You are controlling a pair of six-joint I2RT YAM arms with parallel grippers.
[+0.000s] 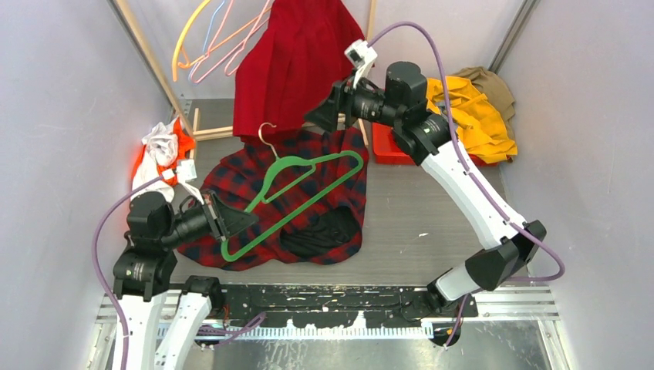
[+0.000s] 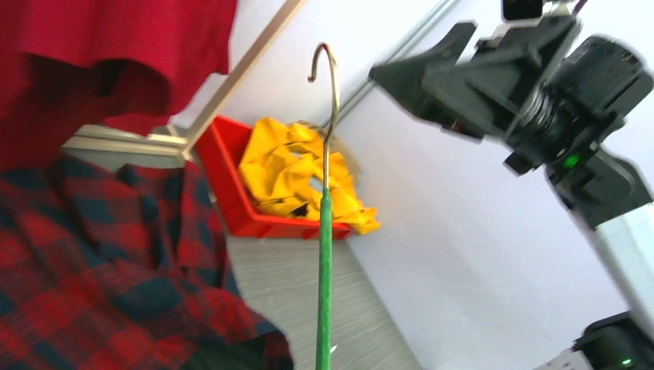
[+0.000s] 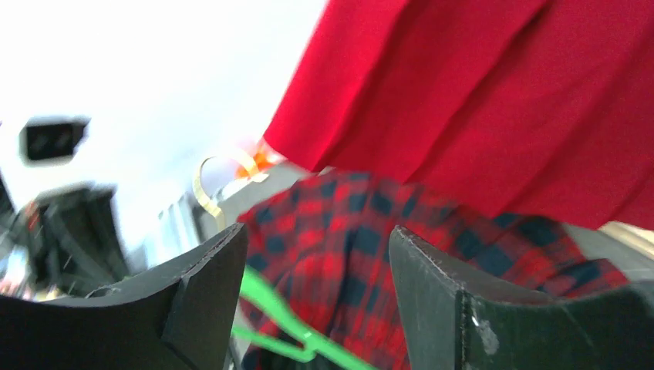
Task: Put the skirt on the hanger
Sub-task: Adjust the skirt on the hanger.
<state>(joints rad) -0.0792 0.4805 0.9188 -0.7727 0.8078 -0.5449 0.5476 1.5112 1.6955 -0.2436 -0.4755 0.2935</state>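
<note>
At the back, skirt (image 1: 297, 62) hangs vertically, hem seemingly downward.

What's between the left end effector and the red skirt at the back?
The top view shows a plaid shirt lying there, and a green hanger reaching from the left end effector toward the skirt.
</note>
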